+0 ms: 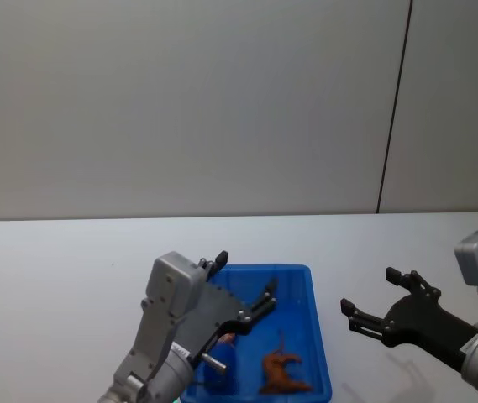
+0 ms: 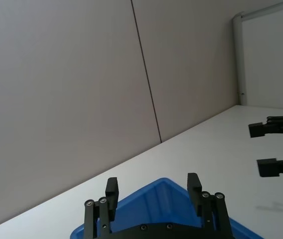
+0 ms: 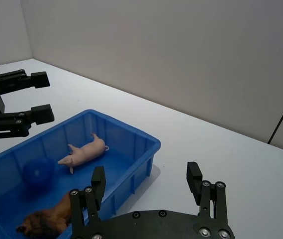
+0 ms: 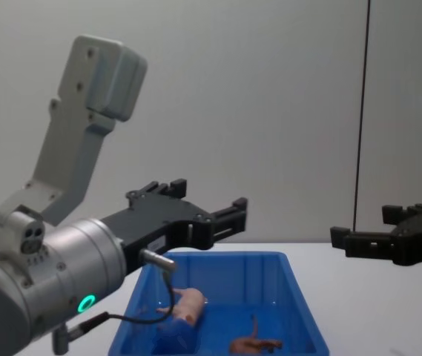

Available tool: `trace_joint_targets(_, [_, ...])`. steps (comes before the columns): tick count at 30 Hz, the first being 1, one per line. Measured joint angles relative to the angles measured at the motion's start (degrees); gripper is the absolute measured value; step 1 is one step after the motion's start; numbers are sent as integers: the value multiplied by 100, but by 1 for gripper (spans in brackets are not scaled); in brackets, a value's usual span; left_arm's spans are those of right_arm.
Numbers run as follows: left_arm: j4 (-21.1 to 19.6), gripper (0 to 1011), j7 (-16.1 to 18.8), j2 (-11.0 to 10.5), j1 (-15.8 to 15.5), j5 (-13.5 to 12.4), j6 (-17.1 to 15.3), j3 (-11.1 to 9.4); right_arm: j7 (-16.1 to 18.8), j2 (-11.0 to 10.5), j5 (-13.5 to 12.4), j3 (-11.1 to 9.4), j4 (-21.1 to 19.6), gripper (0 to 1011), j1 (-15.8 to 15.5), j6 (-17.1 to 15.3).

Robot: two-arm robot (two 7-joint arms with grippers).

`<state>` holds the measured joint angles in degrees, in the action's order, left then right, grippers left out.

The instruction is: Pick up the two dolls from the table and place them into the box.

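The large bright blue rectangular plastic box [image 1: 312, 336] sits on the flat white bench [image 1: 70, 269], directly in front of the robot. Both toy figurines lie inside it. The pale pink plastic pig [image 3: 85, 152] lies on its side on the box floor, toward the robot's left half of the box. The brown four-legged toy animal with a thin tail [image 1: 282, 374] lies on the floor toward the right half, near the robot-side wall. A dark blue round object [image 3: 38, 172] also rests on the box floor, close beside the pig and apart from the brown animal.

The left gripper [image 1: 245, 285] is held above the box, over its left portion, with its jaws apart and nothing between them. Its black fingers [image 2: 112, 191] point away from the robot toward the far wall of the box.

The right gripper [image 1: 371, 298] is held above the bench just to the right of the box, clear of its rim. Its jaws stand apart and carry nothing.

A plain grey wall panel [image 1: 188, 101] rises behind the bench.
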<state>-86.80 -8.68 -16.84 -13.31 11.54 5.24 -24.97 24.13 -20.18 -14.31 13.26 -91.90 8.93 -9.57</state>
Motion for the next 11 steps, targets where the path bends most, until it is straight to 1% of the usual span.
trace_joint_targets(1, [4, 863, -28, 7, -6, 0, 6, -4, 0, 0, 0, 0, 0, 1001, 0, 0])
trace_joint_targets(3, [12, 938, -88, 26, -22, 1, 18, -9, 0, 0, 0, 0, 0, 1001, 0, 0])
trace_joint_targets(7, [14, 1001, -211, 39, -38, 27, 47, -9, 0, 0, 0, 0, 0, 1001, 0, 0])
trace_joint_targets(11, [10, 1001, -282, 42, -46, 54, 62, -7, 0, 0, 0, 0, 0, 1001, 0, 0])
